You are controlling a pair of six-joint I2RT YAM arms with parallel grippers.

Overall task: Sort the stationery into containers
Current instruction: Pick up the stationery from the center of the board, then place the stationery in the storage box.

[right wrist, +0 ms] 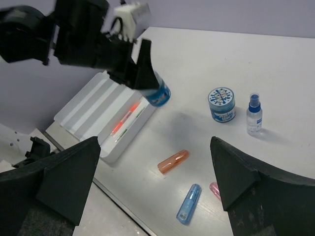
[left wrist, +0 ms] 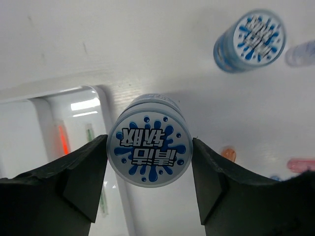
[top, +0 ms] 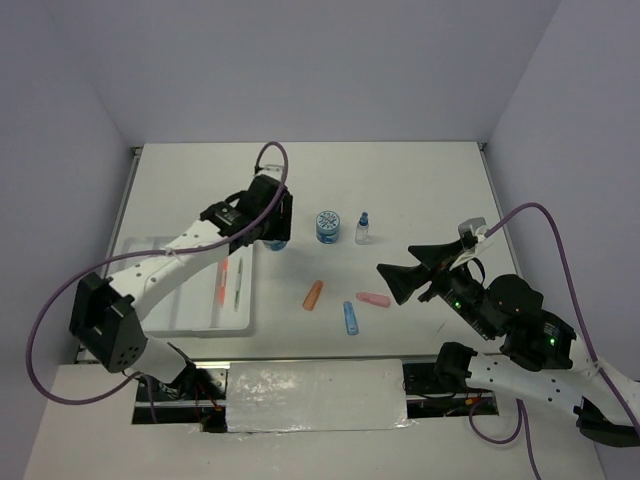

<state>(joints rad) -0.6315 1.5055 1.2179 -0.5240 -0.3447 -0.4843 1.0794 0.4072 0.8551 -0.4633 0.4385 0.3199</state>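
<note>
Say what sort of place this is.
Likely a robotics lab bench: a white table boxed in by plain walls, a left arm and a right arm fixed at its edge, a tray and pot for sorting.

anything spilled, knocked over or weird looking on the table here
Nothing stands out. The small clear blue-capped bottle and the free round blue-and-white pot stand upright, nothing is spilled. The other patterned pot sits tilted in the left gripper by the white plastic tray, lid on.
</note>
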